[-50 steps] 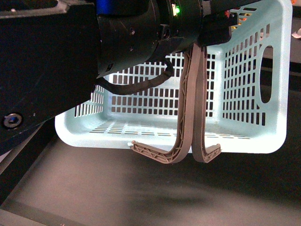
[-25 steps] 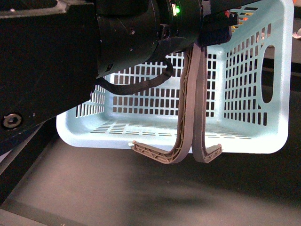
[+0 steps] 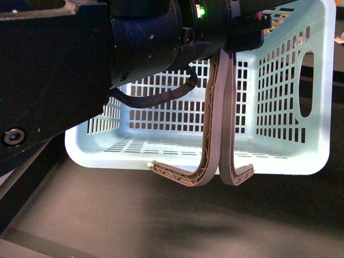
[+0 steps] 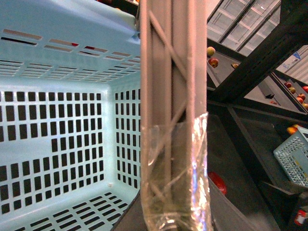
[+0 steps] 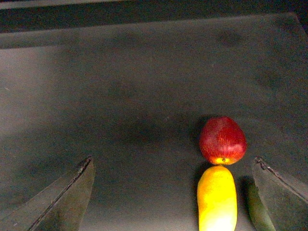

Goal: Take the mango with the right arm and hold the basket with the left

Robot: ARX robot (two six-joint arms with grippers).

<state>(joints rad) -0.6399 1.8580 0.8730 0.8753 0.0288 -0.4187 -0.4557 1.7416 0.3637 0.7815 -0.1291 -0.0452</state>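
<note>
While the dark bench is dimly lit, the mango is laid between the right gripper's parted jaws, long axis toward a touching apple. The basket's handles are clamped by the left gripper.

Setting: a grocery-shop produce aisle. Black tiered shelves carry loose fruit. A pale-blue slotted shopping basket hangs in front, and a second basket sits by the shelving.

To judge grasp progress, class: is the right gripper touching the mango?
Apart. The right wrist view shows the mango lying between the open jaws of the right gripper, with a clear gap on each side.
</note>
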